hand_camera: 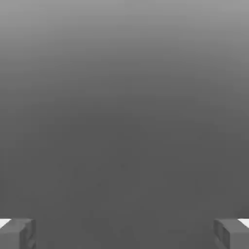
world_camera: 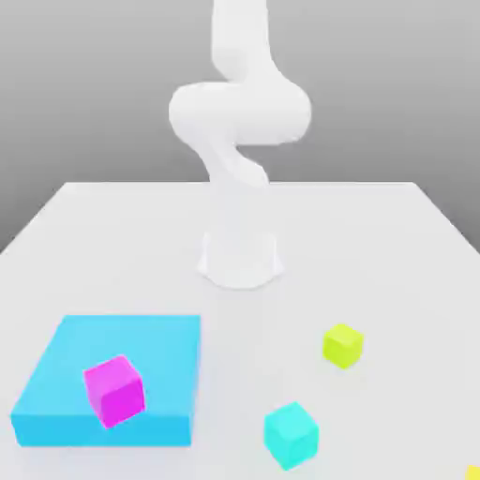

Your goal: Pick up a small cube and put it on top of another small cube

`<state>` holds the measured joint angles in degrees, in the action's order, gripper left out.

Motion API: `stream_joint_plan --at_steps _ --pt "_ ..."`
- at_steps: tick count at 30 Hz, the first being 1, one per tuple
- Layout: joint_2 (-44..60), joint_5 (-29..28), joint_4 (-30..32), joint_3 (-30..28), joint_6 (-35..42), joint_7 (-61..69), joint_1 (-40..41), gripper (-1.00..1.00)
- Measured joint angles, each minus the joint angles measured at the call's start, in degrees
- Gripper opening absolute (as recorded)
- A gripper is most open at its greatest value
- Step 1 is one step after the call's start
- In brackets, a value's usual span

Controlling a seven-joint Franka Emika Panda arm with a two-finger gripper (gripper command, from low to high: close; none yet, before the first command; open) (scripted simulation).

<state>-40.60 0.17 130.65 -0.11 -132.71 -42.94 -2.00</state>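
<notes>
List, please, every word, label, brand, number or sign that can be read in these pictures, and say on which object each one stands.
There are none: no text can be read.
The lime cube, cyan cube, magenta cube, flat blue block, white arm and white table have plain faces, without marks.

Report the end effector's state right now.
End effector: open, fingers wide apart, nothing between them.
</notes>
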Motion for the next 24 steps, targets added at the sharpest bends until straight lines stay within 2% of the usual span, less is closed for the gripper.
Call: stream_joint_plan --at_steps 15,24 --pt "31.52 1.31 -6.84 1.72 -5.55 17.62 -9.64 0.0" --pt "50.23 -0.4 -10.88 4.33 -8.9 26.36 -14.28 0.0"
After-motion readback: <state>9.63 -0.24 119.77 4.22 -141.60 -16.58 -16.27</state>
